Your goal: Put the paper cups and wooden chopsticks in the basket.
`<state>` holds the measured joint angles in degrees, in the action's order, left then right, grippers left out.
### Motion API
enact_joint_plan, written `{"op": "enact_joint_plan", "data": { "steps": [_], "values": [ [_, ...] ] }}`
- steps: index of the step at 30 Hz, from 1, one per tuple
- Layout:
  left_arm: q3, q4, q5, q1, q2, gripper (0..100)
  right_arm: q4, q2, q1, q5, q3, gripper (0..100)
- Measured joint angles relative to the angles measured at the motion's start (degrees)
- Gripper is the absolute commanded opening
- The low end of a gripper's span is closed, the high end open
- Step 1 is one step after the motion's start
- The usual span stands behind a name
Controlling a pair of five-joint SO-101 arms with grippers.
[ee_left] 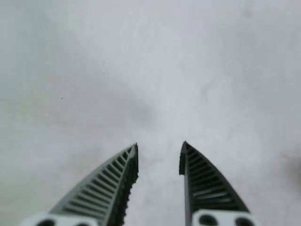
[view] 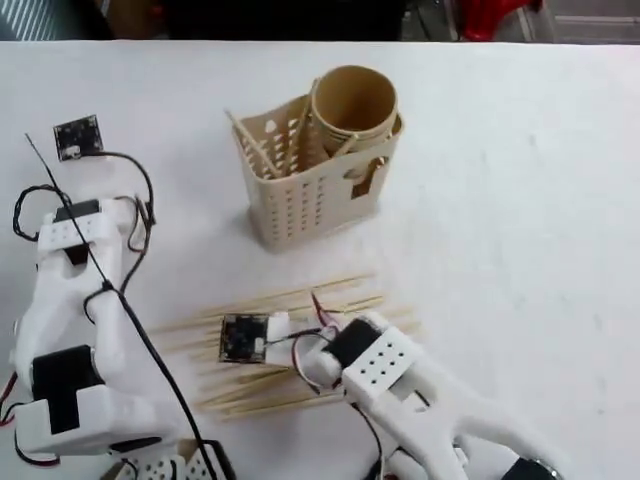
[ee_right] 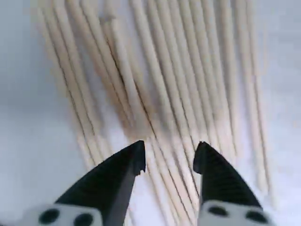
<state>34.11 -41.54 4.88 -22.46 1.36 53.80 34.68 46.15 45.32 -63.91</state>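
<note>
A cream slotted basket [view: 300, 205] stands at the table's middle back. Stacked tan paper cups [view: 355, 100] sit in its right side and a few wooden chopsticks [view: 255, 145] lean in its left side. In front of the basket, a loose spread of wooden chopsticks [view: 290, 302] lies flat on the table. My right gripper [ee_right: 170, 146] hangs open just above these chopsticks [ee_right: 160, 84], its fingertips straddling a few sticks without closing on any. My left gripper [ee_left: 160, 146] is open over bare white table, holding nothing.
The left arm [view: 70, 300] stands at the left edge with trailing black cables. The right arm [view: 400, 380] comes in from the front right. Bare white tabletop [view: 520, 200] lies right of the basket.
</note>
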Motion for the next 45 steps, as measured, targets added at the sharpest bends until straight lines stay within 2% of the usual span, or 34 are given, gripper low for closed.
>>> {"op": "enact_joint_plan", "data": {
  "steps": [3, 7, 10, 17, 21, 28, 37, 45],
  "values": [
    [0.0, 0.0, 0.0, 0.0, 0.0, 17, -1.58, 0.0, -1.14, -0.18, 0.0, 6.3],
    [0.0, 0.0, 0.0, 0.0, 0.0, 17, -1.41, 0.0, -0.88, -0.18, -0.09, 11.5],
    [0.0, 0.0, 0.0, 0.0, 0.0, 17, 3.52, 0.0, -0.97, 2.46, -0.18, 16.6],
    [0.0, 0.0, 0.0, 0.0, 0.0, 17, 5.27, -0.97, 0.26, 2.64, -0.18, 16.3],
    [0.0, 0.0, 0.0, 0.0, 0.0, 17, 1.23, -6.59, 0.26, 2.37, -0.09, 16.2],
    [0.0, 0.0, 0.0, 0.0, 0.0, 17, -3.25, -13.71, -3.25, 2.29, 2.9, 4.6],
    [0.0, 0.0, 0.0, 0.09, 0.0, 17, -3.34, -13.89, -7.82, 2.02, 4.92, 4.2],
    [0.0, 0.0, 0.0, 0.26, 0.0, 17, -0.79, -13.98, -9.76, -2.9, 9.32, 4.0]
  ]
}}
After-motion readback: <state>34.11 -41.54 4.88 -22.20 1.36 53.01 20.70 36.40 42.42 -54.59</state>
